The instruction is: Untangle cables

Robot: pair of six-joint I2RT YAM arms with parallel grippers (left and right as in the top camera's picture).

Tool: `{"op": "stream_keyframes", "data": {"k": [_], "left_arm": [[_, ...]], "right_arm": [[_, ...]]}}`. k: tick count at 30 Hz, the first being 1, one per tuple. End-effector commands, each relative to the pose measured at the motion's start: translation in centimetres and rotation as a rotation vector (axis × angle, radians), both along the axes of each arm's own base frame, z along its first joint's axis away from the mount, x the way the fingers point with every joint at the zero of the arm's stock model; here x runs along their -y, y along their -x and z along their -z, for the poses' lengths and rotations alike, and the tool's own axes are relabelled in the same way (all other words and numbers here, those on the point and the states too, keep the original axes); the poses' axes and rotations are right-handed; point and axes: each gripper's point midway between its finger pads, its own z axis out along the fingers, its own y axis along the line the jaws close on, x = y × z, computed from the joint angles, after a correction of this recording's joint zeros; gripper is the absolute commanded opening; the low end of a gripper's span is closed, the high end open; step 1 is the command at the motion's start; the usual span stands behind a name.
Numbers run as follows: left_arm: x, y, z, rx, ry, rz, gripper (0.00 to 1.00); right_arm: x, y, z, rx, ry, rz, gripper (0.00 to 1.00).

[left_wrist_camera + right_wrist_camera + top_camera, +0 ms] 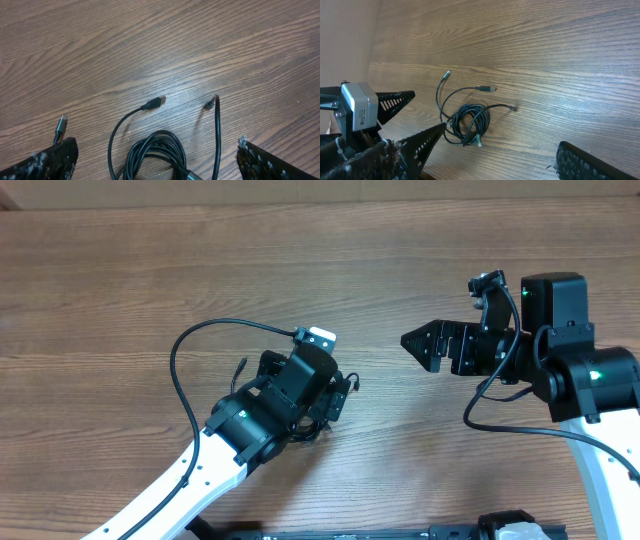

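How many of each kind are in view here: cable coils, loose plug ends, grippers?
Tangled coil of cables: 1
Plug ends showing: 4
Grippers: 2, left gripper and right gripper
Total: 7

The worktop (150,260) is showing mid-brown wood grain, with darker streaks running across it. The cables (467,122) are lying black against it, their plug ends (159,101) glinting silver. The left claw (340,392) and right claw (410,340) are showing black, the left one's pads (55,157) flecked white. The left arm's lower link (190,480) is gleaming white, and a green light (597,375) is glowing on the right arm.
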Motion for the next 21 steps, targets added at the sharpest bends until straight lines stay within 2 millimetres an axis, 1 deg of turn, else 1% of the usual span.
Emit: {"op": "stream_keyframes", "data": {"k": [1,6,7,9,11,12,14,17,21], "left_arm": [[0.6,-0.1,-0.3,0.005,0.028,0.002,1.00],[2.9,0.3,-0.7,-0.019,0.126,0.079,1.00],[3.0,0.5,-0.7,-0.027,0.132,0.088,1.00],[3.2,0.7,-0.5,-0.040,0.136,0.097,1.00],[3.1,1.2,-0.1,-0.064,0.127,0.113,1.00],[2.9,1.5,0.2,-0.072,0.097,0.134,1.00],[2.1,1.7,0.7,-0.055,-0.008,0.204,1.00],[1.8,1.9,1.0,-0.047,-0.057,0.248,1.00],[2.7,1.5,0.3,-0.024,-0.012,0.256,1.00]], "right_arm": [[-0.2,-0.1,-0.4,0.009,-0.005,-0.003,1.00],[0.0,0.3,0.0,-0.013,0.007,-0.003,1.00],[0.3,0.0,0.0,-0.004,0.021,0.010,1.00],[0.5,-0.3,0.0,0.003,0.027,0.028,1.00],[0.3,0.5,0.4,-0.052,0.009,0.028,1.00],[0.4,0.9,0.7,-0.062,0.026,0.017,1.00],[1.3,1.5,1.7,-0.056,0.115,-0.028,1.00],[2.4,1.3,2.3,-0.036,0.200,-0.020,1.00],[2.4,0.6,1.9,-0.009,0.193,-0.011,1.00]]}}
